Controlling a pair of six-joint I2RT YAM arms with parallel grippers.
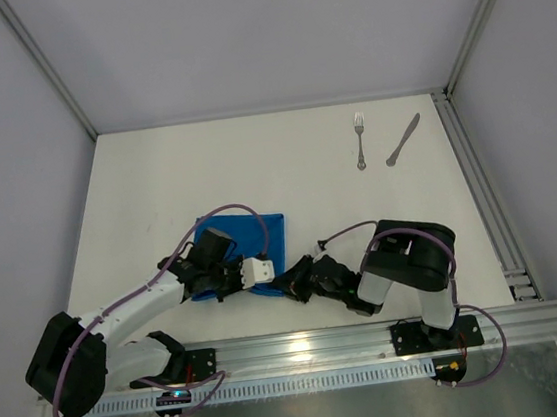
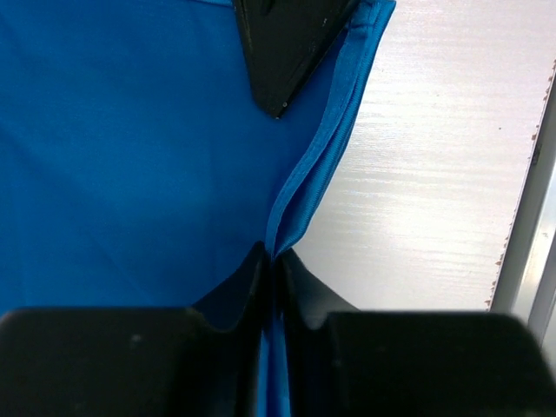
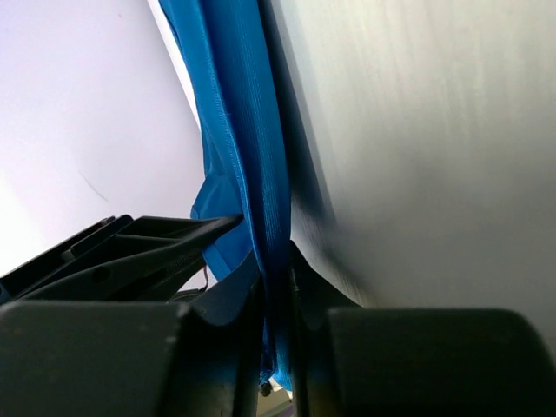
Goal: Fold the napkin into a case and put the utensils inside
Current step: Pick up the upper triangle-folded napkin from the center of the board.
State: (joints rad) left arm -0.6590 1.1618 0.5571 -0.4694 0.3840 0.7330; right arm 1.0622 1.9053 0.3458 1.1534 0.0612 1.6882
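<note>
The bright blue napkin (image 1: 253,233) lies folded on the white table in front of both arms. My left gripper (image 1: 250,282) is at the napkin's near edge, shut on the doubled hem (image 2: 276,256); the cloth (image 2: 130,156) spreads out to its left. My right gripper (image 1: 287,284) meets it from the right and is shut on the same layered edge (image 3: 276,269), with the napkin (image 3: 243,130) running up from its jaws. One right finger (image 2: 282,52) shows in the left wrist view. The fork (image 1: 360,139) and the knife (image 1: 403,140) lie side by side at the far right.
A metal rail (image 1: 374,336) runs along the near table edge, just behind both grippers. Another rail (image 1: 477,186) borders the right side. Grey walls close off the far end and the left side.
</note>
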